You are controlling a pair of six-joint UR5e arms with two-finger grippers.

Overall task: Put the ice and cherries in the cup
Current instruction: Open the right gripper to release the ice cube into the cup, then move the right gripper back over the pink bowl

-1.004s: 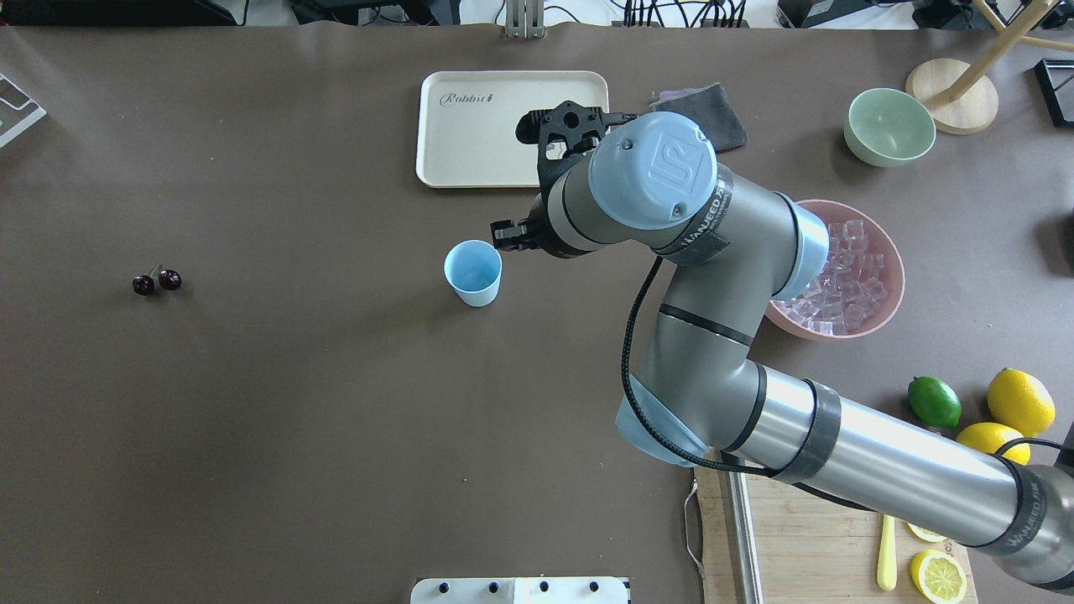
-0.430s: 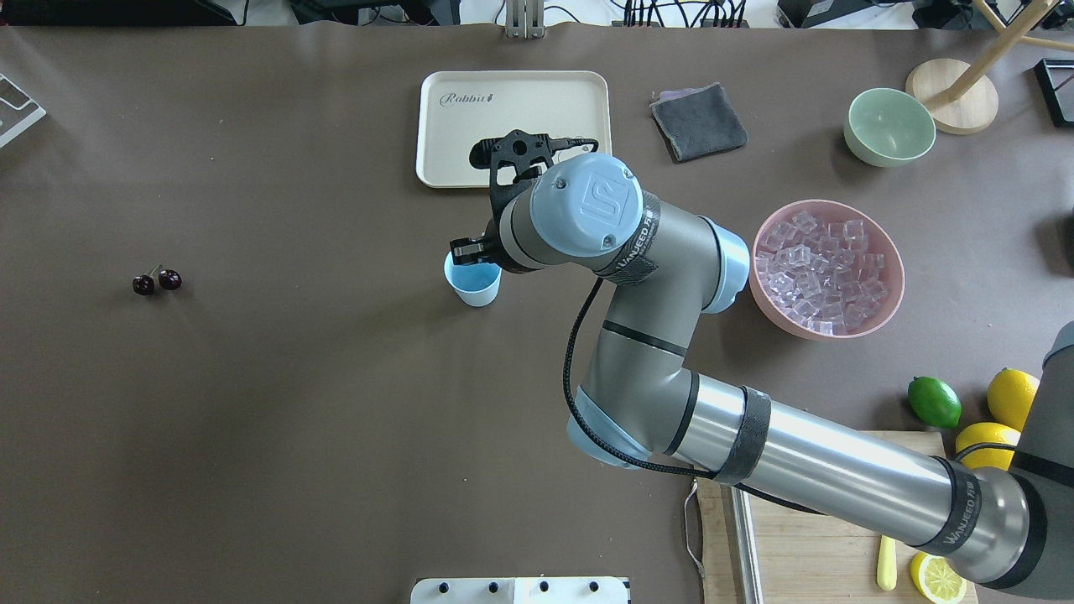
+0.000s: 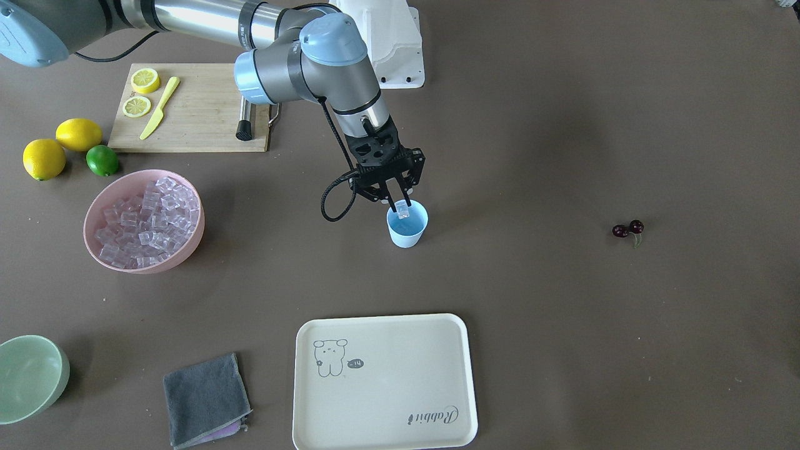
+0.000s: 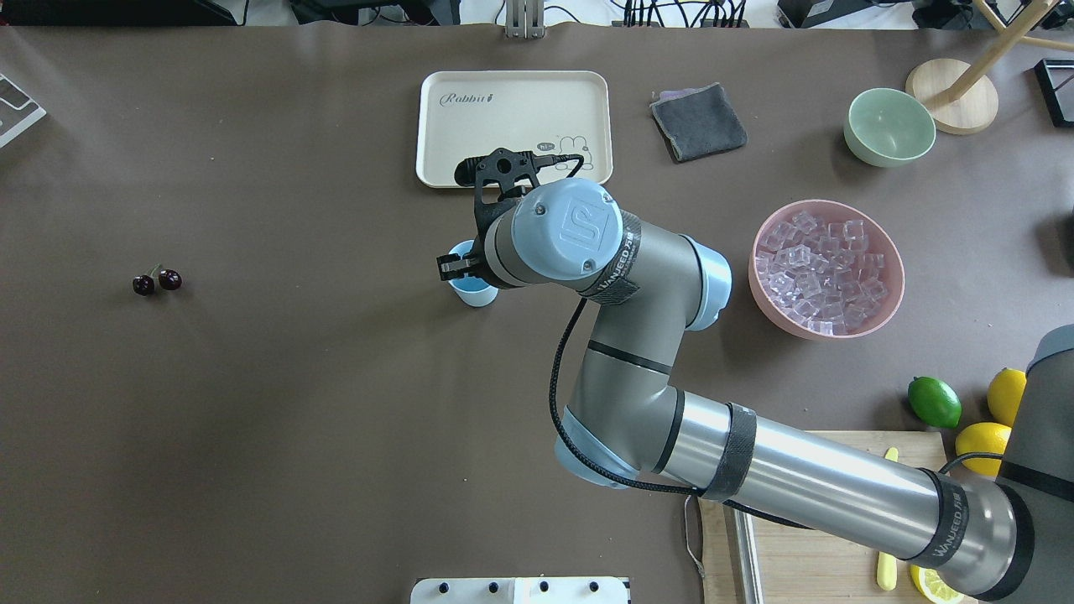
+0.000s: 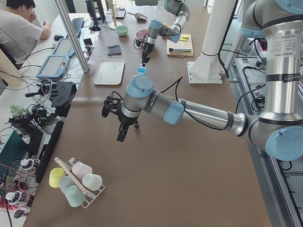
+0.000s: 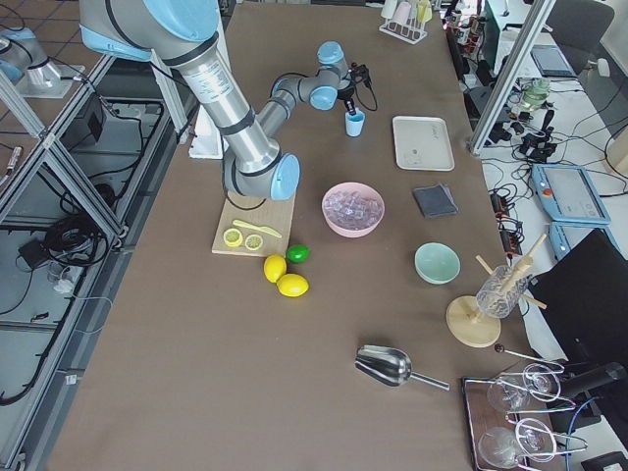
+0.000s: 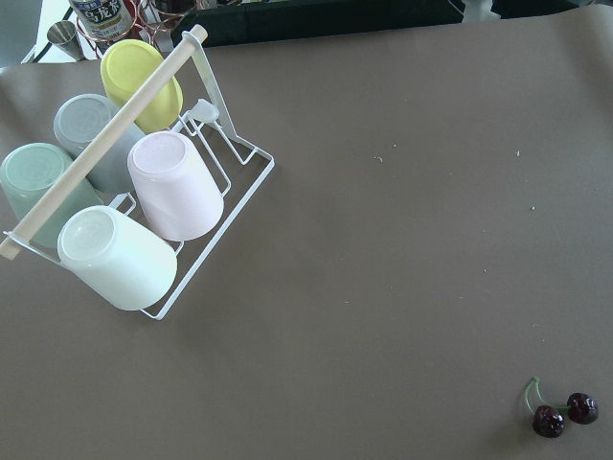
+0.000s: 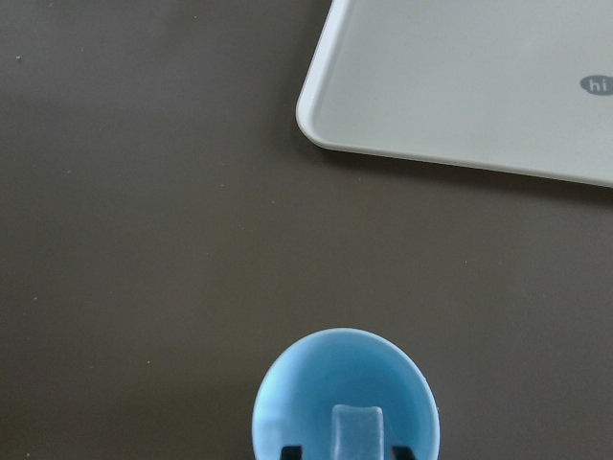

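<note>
Nearest the robot, a wooden cutting board (image 3: 200,112) is set on the brown surface (image 3: 562,125), with lemon slices (image 3: 144,79) and a yellow knife (image 3: 159,107) laid on it. Two lemons (image 3: 78,134) and a lime (image 3: 102,160) are placed just beside the board. Farther out, a pink bowl (image 3: 156,267) is filled with the ice (image 3: 147,215). The cup (image 3: 407,234) is stood upright near the middle of the surface, well apart from that bowl. One ice cube (image 3: 403,212) is let go from the opening right jaws at the cup's mouth, inside the rim in the wrist view. The cherries (image 3: 627,230) are seen lying on the surface, well off to the robot's left of the cup. The left jaws are shown only in a side view, hung above the surface near the cherries; whether they are open or closed cannot be told. Farthest out, a cream tray (image 3: 387,375), a grey cloth (image 3: 203,400) and a pale green bowl (image 3: 28,375) are set.
</note>
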